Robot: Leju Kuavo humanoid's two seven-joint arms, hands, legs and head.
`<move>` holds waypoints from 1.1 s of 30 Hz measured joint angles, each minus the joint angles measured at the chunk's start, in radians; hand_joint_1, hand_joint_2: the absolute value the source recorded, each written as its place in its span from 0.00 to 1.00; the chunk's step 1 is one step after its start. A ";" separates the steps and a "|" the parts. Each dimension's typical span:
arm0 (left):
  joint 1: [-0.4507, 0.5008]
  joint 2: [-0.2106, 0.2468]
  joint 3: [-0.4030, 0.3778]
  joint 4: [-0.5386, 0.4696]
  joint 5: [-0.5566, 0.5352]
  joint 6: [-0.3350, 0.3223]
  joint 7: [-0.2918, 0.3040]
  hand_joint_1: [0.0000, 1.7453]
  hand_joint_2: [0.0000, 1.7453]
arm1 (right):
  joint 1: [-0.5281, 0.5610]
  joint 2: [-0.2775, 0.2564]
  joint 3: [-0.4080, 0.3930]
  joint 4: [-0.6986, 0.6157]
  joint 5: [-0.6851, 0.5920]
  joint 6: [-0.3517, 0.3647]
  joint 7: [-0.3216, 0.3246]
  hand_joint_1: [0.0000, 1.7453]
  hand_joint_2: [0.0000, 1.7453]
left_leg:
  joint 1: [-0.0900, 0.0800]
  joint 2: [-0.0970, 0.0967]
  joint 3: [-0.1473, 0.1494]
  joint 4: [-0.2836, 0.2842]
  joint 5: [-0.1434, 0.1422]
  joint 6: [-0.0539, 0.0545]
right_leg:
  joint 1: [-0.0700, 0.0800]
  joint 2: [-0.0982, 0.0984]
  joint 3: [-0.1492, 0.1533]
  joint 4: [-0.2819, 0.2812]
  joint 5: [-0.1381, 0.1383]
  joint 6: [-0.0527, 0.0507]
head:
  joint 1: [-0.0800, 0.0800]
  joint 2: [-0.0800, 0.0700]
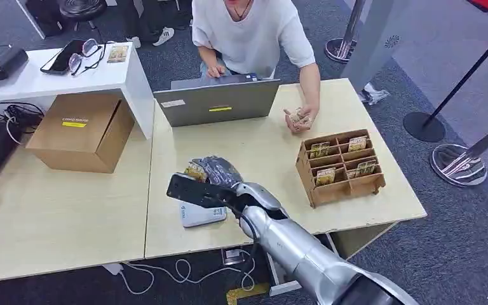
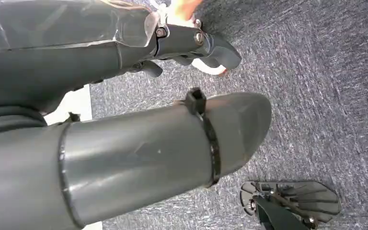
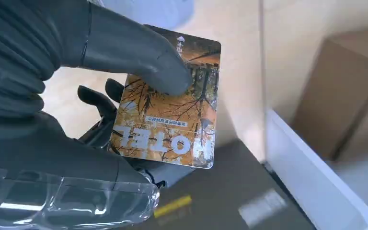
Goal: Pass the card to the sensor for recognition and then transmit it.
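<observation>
While your right hand pinches the card between thumb and fingers, its face hangs over the sensor near the worktop's front edge.

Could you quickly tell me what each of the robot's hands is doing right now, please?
Left hand: hanging over the carpet, open.
Right hand: holding a card, thumb pressed on its face.

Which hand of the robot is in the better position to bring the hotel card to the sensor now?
The right hand. It already pinches the orange hotel card under its thumb and hovers above the white flat sensor box on the light wooden table. The left hand hangs over the grey carpet.
</observation>
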 joint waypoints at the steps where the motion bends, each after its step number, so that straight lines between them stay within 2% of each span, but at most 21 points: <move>1: 0.002 0.002 0.000 0.000 0.002 0.000 -0.004 0.00 0.00 | 0.001 -0.009 -0.008 -0.038 0.001 -0.008 0.000 1.00 1.00 | 0.000 0.000 0.000 0.000 0.000 0.000 | 0.000 0.000 0.000 0.000 0.000 0.000 | 0.000 0.000; 3: 0.006 0.003 0.000 0.000 0.004 0.001 -0.009 0.00 0.00 | 0.002 -0.025 -0.018 -0.099 0.016 -0.028 -0.003 1.00 1.00 | 0.000 0.000 0.000 0.000 0.000 0.000 | 0.000 0.000 0.000 0.000 0.000 0.000 | 0.000 0.000; 10: 0.011 0.005 0.000 0.000 0.007 0.008 -0.030 0.00 0.00 | -0.005 -0.082 -0.064 -0.285 0.174 -0.192 -0.033 1.00 1.00 | 0.000 0.000 0.000 0.000 0.000 0.000 | 0.000 0.000 0.000 0.000 0.000 0.000 | 0.000 0.000; 17: 0.011 0.009 0.000 0.000 -0.002 0.008 -0.034 0.00 0.00 | -0.033 -0.120 -0.108 -0.349 0.426 -0.371 -0.034 1.00 1.00 | 0.000 0.000 0.000 0.000 0.000 0.000 | 0.000 0.000 0.000 0.000 0.000 0.000 | 0.000 0.000; 22: 0.011 0.012 -0.002 0.000 -0.017 0.008 -0.035 0.00 0.00 | -0.078 -0.147 -0.115 -0.321 0.646 -0.509 -0.005 1.00 1.00 | 0.000 0.000 0.000 0.000 0.000 0.000 | 0.000 0.000 0.000 0.000 0.000 0.000 | 0.000 0.000; 24: 0.010 0.015 -0.002 0.000 -0.020 0.007 -0.035 0.00 0.00 | -0.098 -0.154 -0.116 -0.290 0.698 -0.539 0.002 1.00 1.00 | 0.000 0.000 0.000 0.000 0.000 0.000 | 0.000 0.000 0.000 0.000 0.000 0.000 | 0.000 0.000; 33: 0.009 0.025 -0.008 0.000 -0.031 0.006 -0.024 0.00 0.00 | -0.252 -0.156 -0.093 -0.054 0.843 -0.576 0.058 1.00 1.00 | 0.000 0.000 0.000 0.000 0.000 0.000 | 0.000 0.000 0.000 0.000 0.000 0.000 | 0.000 0.000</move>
